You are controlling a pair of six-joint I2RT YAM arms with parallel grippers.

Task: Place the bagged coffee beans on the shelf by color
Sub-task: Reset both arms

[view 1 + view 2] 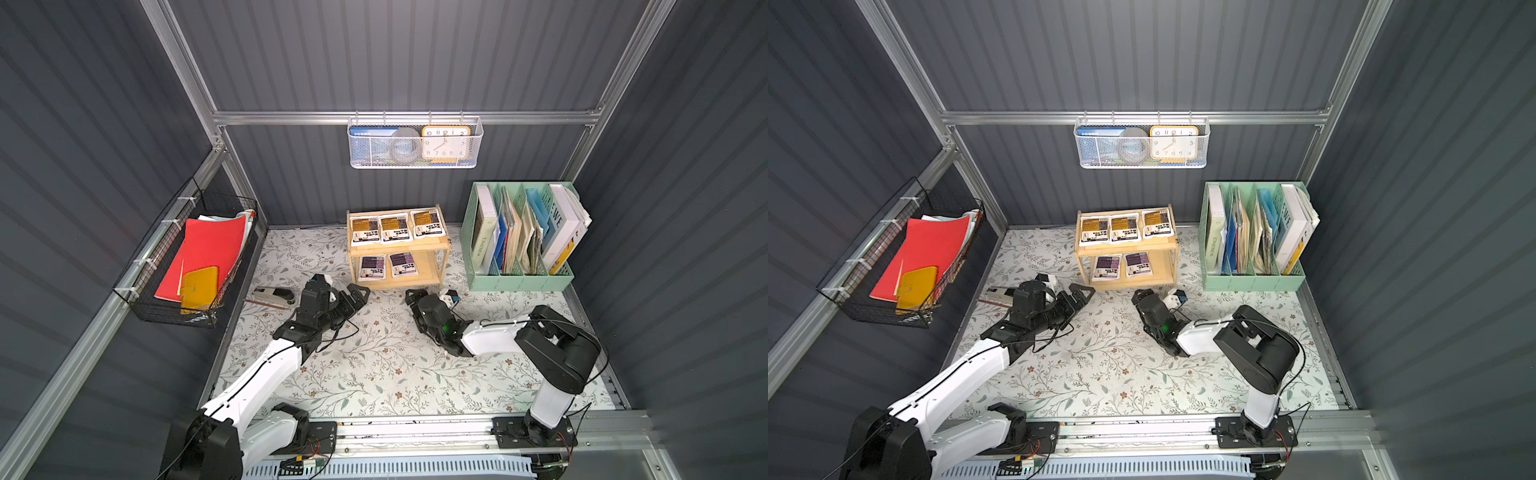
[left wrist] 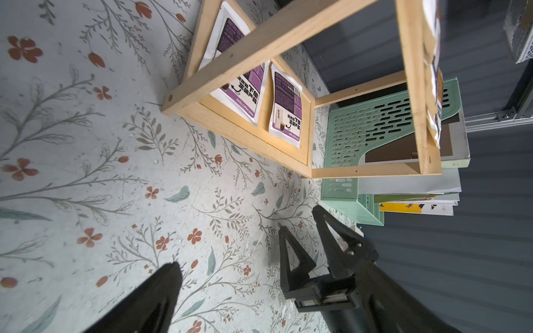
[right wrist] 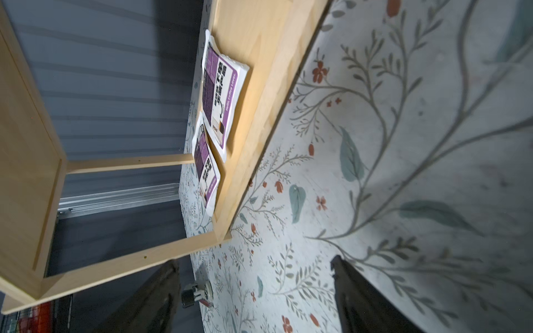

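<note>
The wooden shelf [image 1: 399, 248] stands at the back of the floral mat. Three yellow-orange bagged coffee beans [image 1: 395, 227] lie side by side in its top tray. Two purple bags [image 1: 372, 267] [image 1: 403, 264] lie flat on the lower tier, also shown in the left wrist view [image 2: 287, 106] and the right wrist view [image 3: 222, 95]. My left gripper [image 1: 356, 293] hovers low in front of the shelf's left corner, rolled on its side, open and empty [image 2: 259, 271]. My right gripper [image 1: 413, 296] sits just in front of the lower tier's right end, open with only mat between its fingers [image 3: 253, 261].
A mint-green file organizer [image 1: 519, 282] full of books stands right of the shelf. A stapler [image 1: 274, 294] lies on the mat left of my left arm. A black wire basket [image 1: 187, 307] hangs on the left wall and a white mesh basket [image 1: 415, 164] on the back wall.
</note>
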